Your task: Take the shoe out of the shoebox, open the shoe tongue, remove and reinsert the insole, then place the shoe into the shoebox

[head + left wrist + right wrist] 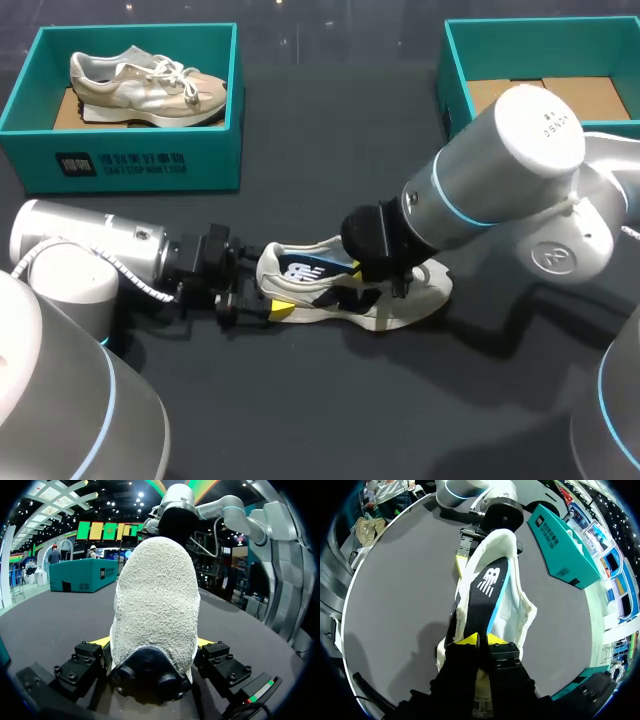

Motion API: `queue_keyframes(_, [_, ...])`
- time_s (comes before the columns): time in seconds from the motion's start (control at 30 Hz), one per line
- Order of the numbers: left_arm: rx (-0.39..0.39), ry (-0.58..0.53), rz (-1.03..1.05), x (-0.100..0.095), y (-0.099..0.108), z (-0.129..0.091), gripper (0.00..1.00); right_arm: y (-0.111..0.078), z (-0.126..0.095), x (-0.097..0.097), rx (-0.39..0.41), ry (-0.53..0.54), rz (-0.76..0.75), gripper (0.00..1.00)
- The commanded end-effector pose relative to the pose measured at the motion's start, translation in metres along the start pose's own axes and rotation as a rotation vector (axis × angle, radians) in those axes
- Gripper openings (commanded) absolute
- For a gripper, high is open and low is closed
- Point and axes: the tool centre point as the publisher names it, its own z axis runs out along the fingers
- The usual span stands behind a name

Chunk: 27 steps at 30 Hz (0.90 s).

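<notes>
So the shoe point(425, 290) is sitting out on the dark table point(330, 400), roughly in the middle, not in either box, with its heel pointing at my left arm and its toe pointing toward the right side. The left gripper point(255, 290) is coming in low from the left and clamping the heel. In the left wrist view the fuzzy grey heel of the shoe point(155, 605) is filling the gap in the left gripper point(152, 642), with a yellow tip pressing in on each side. The right gripper point(385, 280) is reaching down into the shoe's opening from above. From the right wrist view, the right gripper point(479, 641) is showing its two yellow tips squeezed together, pinching the near end of the black insole point(487, 590). That insole is lying lengthwise along the inside of the shoe point(512, 605), its blue edge showing, and its far end is reaching the heel. In the head view the insole point(305, 270) is peeking out of the opening near the heel. At the back right the teal shoebox point(450, 70) is sitting open, showing its cardboard floor. At the back left a second teal box point(140, 160) is holding a beige shoe point(145, 88).
</notes>
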Motion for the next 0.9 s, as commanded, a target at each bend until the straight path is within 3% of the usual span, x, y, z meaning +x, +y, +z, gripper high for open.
queue_keyframes(0.03, [-0.001,-0.001,-0.001,-0.002,0.004,0.000,0.00,-0.012,-0.011,0.000,-0.110,-0.003,-0.014,0.00])
queue_keyframes(0.4, [-0.001,-0.001,-0.001,-0.002,0.004,0.000,0.00,-0.012,-0.022,-0.016,-0.204,-0.018,-0.119,0.00])
queue_keyframes(0.9, [-0.001,-0.001,-0.001,-0.002,0.004,0.000,0.00,-0.015,-0.019,-0.019,-0.351,-0.017,-0.227,0.00])
